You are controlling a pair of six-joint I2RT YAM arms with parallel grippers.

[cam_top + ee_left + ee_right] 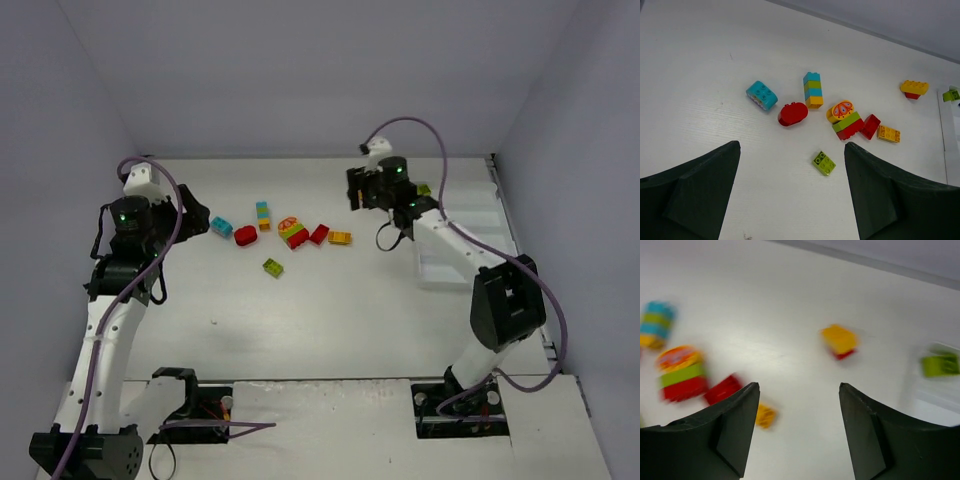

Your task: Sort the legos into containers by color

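The white bench (330, 330) carries everything, with the left arm (110, 320) standing over its left side and the right arm (480, 280) reaching in from the right. The white ridged tray (465, 250) lies at the right, partly under the right arm. The left claw (790, 150) hangs spread wide and empty above the bench, near the left end of the bricks. The right claw (799, 387) is also spread apart and holds nothing; its wrist view is blurred. Most bricks lie loose in a cluster mid-bench, well apart from the tray: a tall stack (813, 90) of cyan, green and yellow, and a yellow, green and red stack (845, 119) with a red brick (870, 126) touching its right side. Left of them sit a rounded red brick (792, 114) and a cyan brick (761, 95). A flat orange brick (888, 134) lies just beside the red brick, and a lime brick (823, 163) sits alone, nearer the arms. A yellow-on-red brick (914, 88) lies between the cluster and the tray. A small green brick (951, 95) rests at the tray's far-left corner; which compartment, if any, cannot be told.
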